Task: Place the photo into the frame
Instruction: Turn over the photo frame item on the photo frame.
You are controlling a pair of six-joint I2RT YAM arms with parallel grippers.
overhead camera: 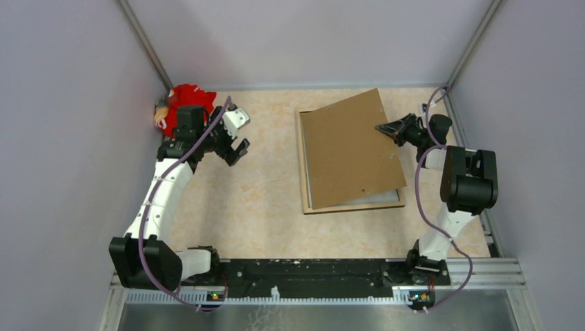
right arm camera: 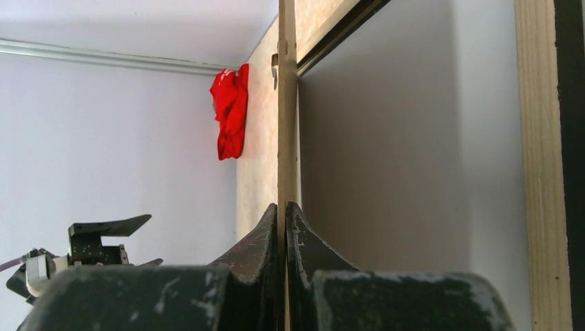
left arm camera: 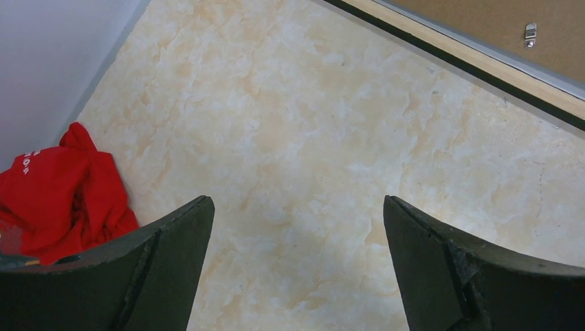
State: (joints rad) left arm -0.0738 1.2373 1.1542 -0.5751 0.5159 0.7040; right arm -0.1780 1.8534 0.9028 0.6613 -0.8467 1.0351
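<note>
Marbled desk [overhead camera: 269,193] carries the frame [overhead camera: 345,207] face-down right of centre, right fingers [right arm camera: 262,241] clenched on the tilted backing board [overhead camera: 345,148], apparently baring its recess, left fingers [left arm camera: 172,234] released; photo not visible.

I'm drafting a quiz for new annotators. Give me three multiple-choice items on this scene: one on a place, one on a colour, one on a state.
1. Where is the red cloth?
A. far left corner
B. on the frame
C. near right corner

2. Which colour is the frame's upward face?
A. black
B. light tan
C. red

3. The right end effector is:
A. open
B. shut on nothing
C. shut on the backing board

Key: 1 A, it lies far back on the left. 2 B, tan wood rims the board. 3 C, its fingers pinch the board's edge.
</note>
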